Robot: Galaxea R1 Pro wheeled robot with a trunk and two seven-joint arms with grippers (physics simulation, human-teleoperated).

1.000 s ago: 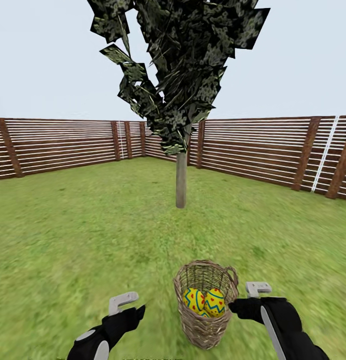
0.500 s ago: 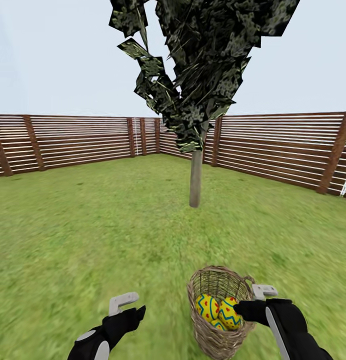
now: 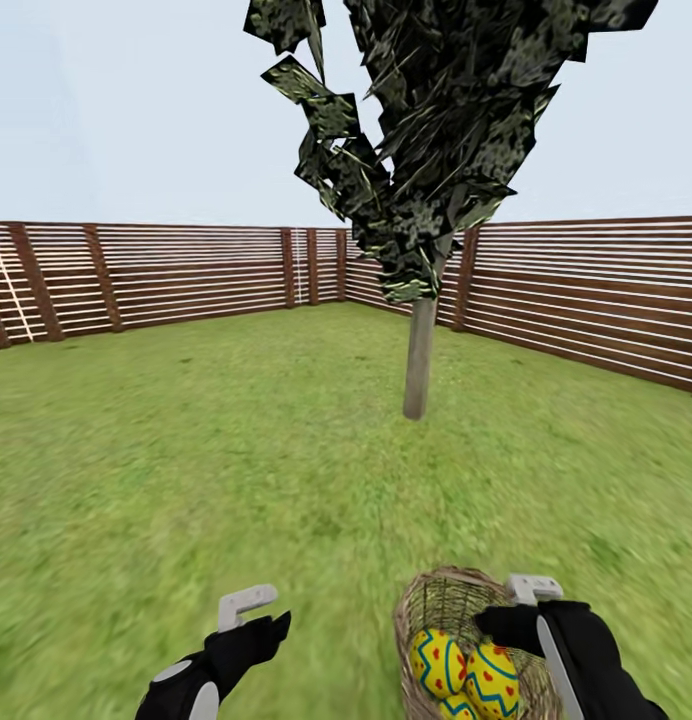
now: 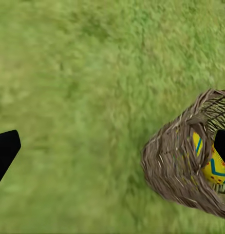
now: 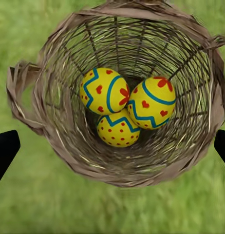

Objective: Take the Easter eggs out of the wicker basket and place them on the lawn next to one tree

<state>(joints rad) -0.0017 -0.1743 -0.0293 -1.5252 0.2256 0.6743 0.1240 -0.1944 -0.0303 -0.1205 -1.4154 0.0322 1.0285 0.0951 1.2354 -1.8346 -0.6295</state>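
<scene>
Basket [image 3: 456, 620] stands upright on the lawn [image 3: 186, 450], on the near side of the tree [image 3: 418, 360] and well apart from it, open grass between. All three eggs [image 5: 123, 105] lie in the basket bottom, bunched and touching: two above, one with red dots tucked under them. Right tool [image 3: 531, 590] hovers directly over the basket's mouth, just above the rim on the side away from the left tool; its dark fingertips [image 5: 5, 148] stand wide apart, straddling the whole rim, gripping nothing. Left tool [image 3: 248, 602] hangs over bare grass beside the basket, not touching it; open or closed, cannot tell. Slat fence [image 3: 186, 270] runs behind the tree.
</scene>
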